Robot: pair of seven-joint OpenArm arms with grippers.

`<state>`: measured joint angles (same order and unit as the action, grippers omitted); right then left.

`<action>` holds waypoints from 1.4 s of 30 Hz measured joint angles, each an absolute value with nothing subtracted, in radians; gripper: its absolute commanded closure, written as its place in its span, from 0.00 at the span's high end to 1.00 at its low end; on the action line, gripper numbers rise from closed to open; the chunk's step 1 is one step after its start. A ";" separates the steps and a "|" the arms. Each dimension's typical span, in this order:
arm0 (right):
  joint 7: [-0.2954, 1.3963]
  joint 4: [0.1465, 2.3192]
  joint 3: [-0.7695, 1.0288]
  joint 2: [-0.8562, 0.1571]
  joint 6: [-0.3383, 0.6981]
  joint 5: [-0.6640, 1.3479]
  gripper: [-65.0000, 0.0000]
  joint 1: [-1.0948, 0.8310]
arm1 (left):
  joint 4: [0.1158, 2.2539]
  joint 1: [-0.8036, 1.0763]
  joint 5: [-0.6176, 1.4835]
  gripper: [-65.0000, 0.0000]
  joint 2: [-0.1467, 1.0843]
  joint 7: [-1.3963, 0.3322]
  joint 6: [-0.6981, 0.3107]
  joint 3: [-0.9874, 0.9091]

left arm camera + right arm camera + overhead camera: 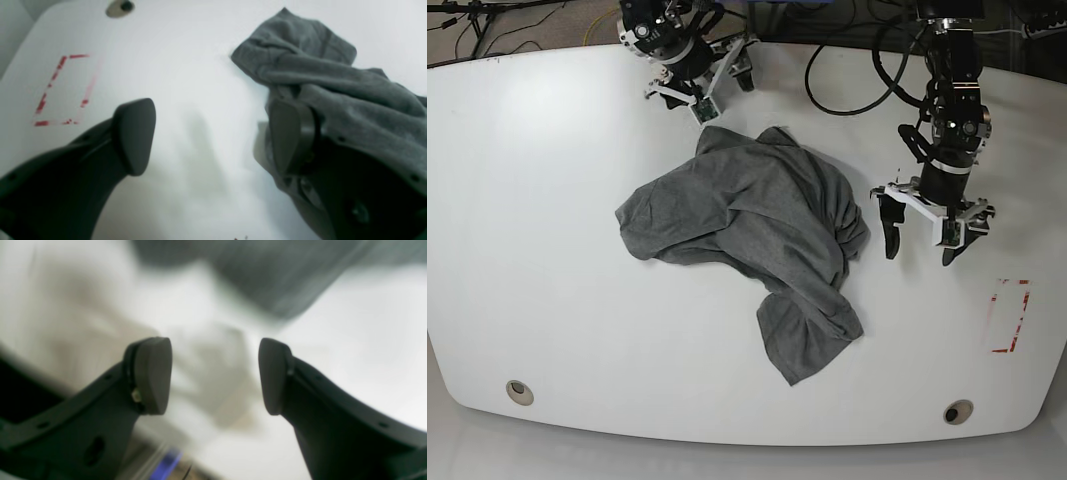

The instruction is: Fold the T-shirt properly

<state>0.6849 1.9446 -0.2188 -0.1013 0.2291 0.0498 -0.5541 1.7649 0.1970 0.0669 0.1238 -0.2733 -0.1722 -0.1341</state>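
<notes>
The grey T-shirt (757, 225) lies crumpled in a heap on the middle of the white table (547, 200); one part trails toward the front edge. My left gripper (920, 243) hangs just right of the heap, open and empty. In the left wrist view its fingers (133, 133) stand wide apart over bare table, with the T-shirt (333, 86) bunched behind the right finger. My right gripper (712, 90) is at the back of the table, just beyond the shirt's far edge. In the blurred right wrist view the right gripper (215, 376) is open with nothing between its fingers, and the T-shirt (267, 280) shows ahead of it.
A red dashed rectangle (1010, 315) is marked on the table at the front right, also in the left wrist view (61, 90). Two round holes (519, 391) (957, 411) sit near the front edge. Black cables (857, 80) lie at the back.
</notes>
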 measured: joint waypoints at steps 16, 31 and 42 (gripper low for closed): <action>0.653 1.824 -0.039 -0.131 0.281 0.134 0.52 -0.341 | 1.782 0.287 0.067 0.76 0.111 -0.266 -0.204 -0.149; 0.637 1.666 -0.099 -0.143 0.297 0.089 0.02 -0.181 | 1.780 0.252 0.069 0.77 0.103 -0.255 -0.183 -0.149; 0.627 1.937 -0.035 -0.148 0.288 0.065 0.18 -0.340 | 1.755 0.233 0.121 0.77 0.072 -0.277 -0.192 -0.183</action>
